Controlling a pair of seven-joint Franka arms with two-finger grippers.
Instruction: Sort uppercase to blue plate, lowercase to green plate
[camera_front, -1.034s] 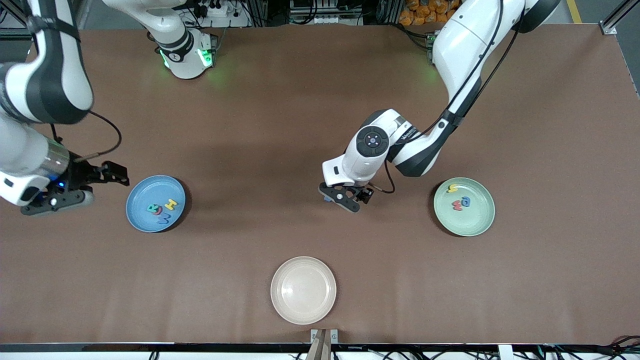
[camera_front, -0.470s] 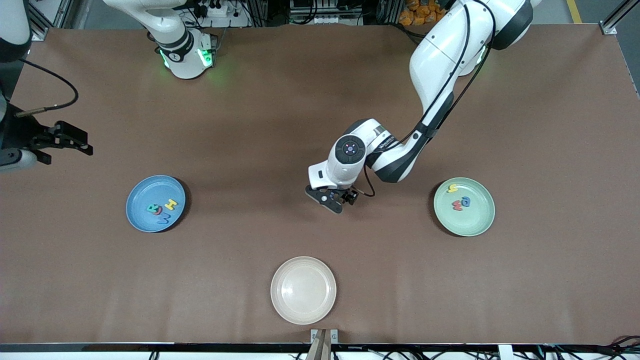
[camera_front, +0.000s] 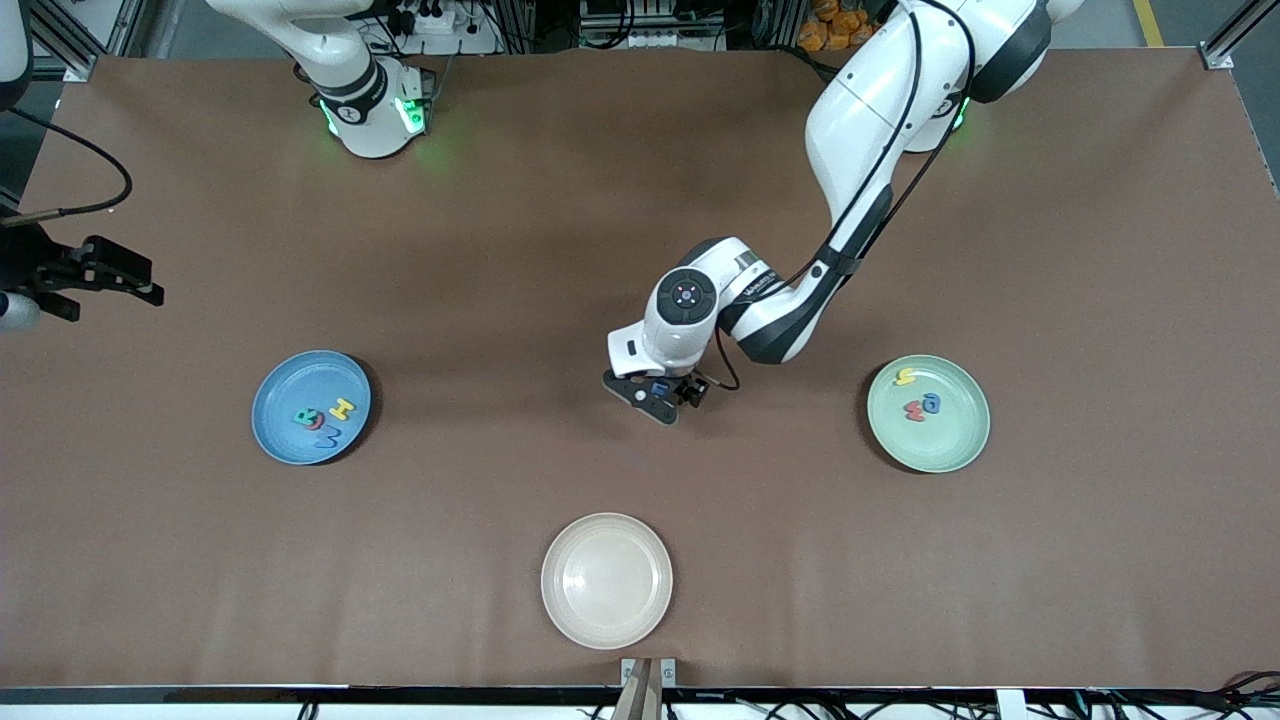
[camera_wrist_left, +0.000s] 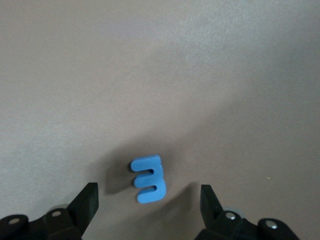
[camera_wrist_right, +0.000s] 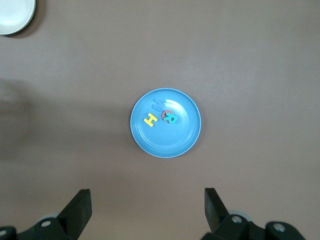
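The left gripper is low over the middle of the brown desk, between the two coloured plates, with its fingers spread wide and nothing clamped in them. In the left wrist view a small blue lowercase m lies flat on the desk in the gap between the two black fingertips, touching neither of them; in the front view only a bit of blue shows under the gripper. The right gripper is up at the right arm's end of the desk, near its edge, also open and empty, and that arm waits there. The blue plate sits toward the right arm's end; in it lie the capital letters close together: a yellow H, a teal R, a red letter mostly covered by the R, probably the Q, and a blue W that blends with the plate. The green plate sits toward the left arm's end, at about the same distance from the front camera as the blue one, and holds three small letters: a yellow h, a blue a and a small red letter just beside the a. A cream-white plate sits nearer the front camera than both, midway along the desk.
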